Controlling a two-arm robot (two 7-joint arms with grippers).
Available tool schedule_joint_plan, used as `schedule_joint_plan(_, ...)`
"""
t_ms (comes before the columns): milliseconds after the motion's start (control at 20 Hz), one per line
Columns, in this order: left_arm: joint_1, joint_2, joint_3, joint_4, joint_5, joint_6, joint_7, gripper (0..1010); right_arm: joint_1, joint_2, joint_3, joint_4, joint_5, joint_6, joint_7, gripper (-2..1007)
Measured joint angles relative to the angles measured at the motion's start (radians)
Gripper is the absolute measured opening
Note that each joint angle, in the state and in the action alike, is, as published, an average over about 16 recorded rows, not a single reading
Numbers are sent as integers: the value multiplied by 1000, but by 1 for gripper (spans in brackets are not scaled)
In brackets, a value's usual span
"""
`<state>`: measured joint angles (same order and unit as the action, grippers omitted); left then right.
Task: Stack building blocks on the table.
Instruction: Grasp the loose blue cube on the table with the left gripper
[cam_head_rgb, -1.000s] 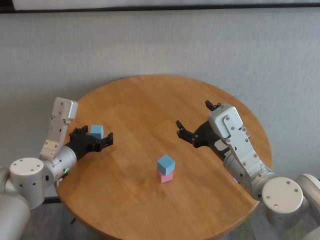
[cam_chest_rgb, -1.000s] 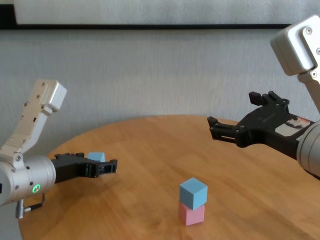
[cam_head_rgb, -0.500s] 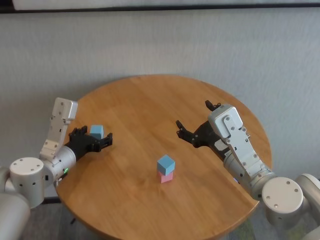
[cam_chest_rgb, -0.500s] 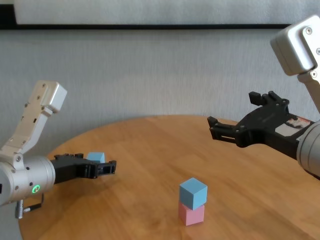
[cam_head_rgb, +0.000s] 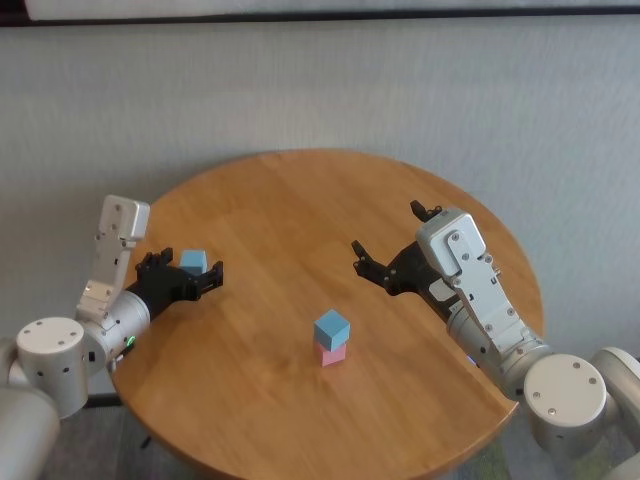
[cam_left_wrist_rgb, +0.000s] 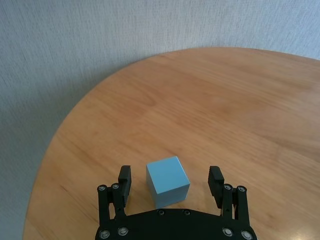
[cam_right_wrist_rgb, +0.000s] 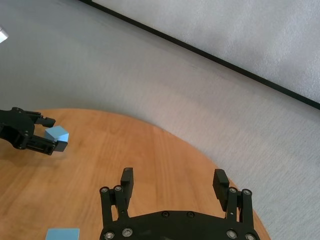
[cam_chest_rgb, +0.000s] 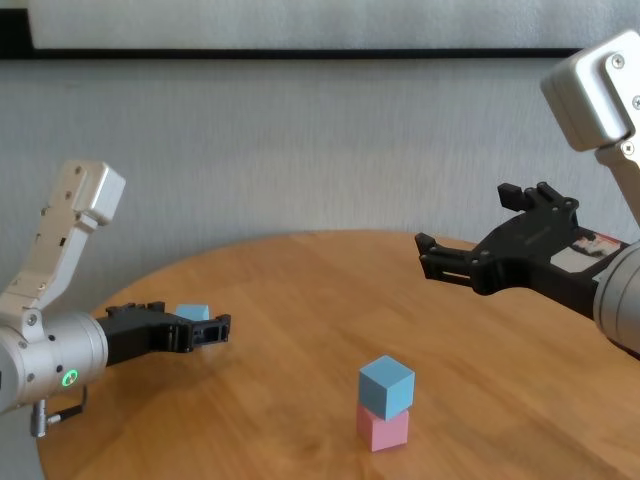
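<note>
A light blue block (cam_head_rgb: 193, 262) rests on the round wooden table (cam_head_rgb: 300, 200) near its left edge. My left gripper (cam_head_rgb: 185, 268) is open low over the table, its fingers on either side of this block with gaps on both sides, as the left wrist view shows for the block (cam_left_wrist_rgb: 167, 180). Near the table's middle front, a second light blue block (cam_head_rgb: 332, 327) sits on a pale pink block (cam_head_rgb: 331, 352), turned slightly askew. My right gripper (cam_head_rgb: 388, 230) is open and empty, held above the table to the right of the stack.
A grey wall stands behind the table. Bare tabletop (cam_chest_rgb: 300, 290) lies between the stack (cam_chest_rgb: 386, 384) and the left block (cam_chest_rgb: 192, 313). The table's edge runs close behind the left gripper (cam_chest_rgb: 195, 318).
My left gripper has drawn back slightly toward the table's left edge; the block between its fingers has stayed put. The right arm and the stack have not moved.
</note>
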<state>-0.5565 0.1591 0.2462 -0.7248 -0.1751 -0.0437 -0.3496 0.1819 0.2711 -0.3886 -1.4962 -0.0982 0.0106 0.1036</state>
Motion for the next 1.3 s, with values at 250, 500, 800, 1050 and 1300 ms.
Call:
schedule_joint_plan(250, -1, 0, -1, 3, -1, -5, 0, 1000, 0, 0, 0, 0, 0, 0, 0, 1005)
schedule_joint_plan(500, -2, 1, 3, 2, 5, 5, 3, 1000, 0, 0, 0, 0, 0, 0, 0, 1005)
schedule_joint_plan(800, -5, 1, 5, 3, 14, 19, 5, 1000, 0, 0, 0, 0, 0, 0, 0, 1005)
schedule_joint_plan(1050, -10, 0, 5, 10, 20, 27, 6, 1000, 0, 0, 0, 0, 0, 0, 0, 1005)
schedule_joint_plan(1300, -18, -2, 3, 24, 24, 28, 3, 1000, 0, 0, 0, 0, 0, 0, 0, 1005)
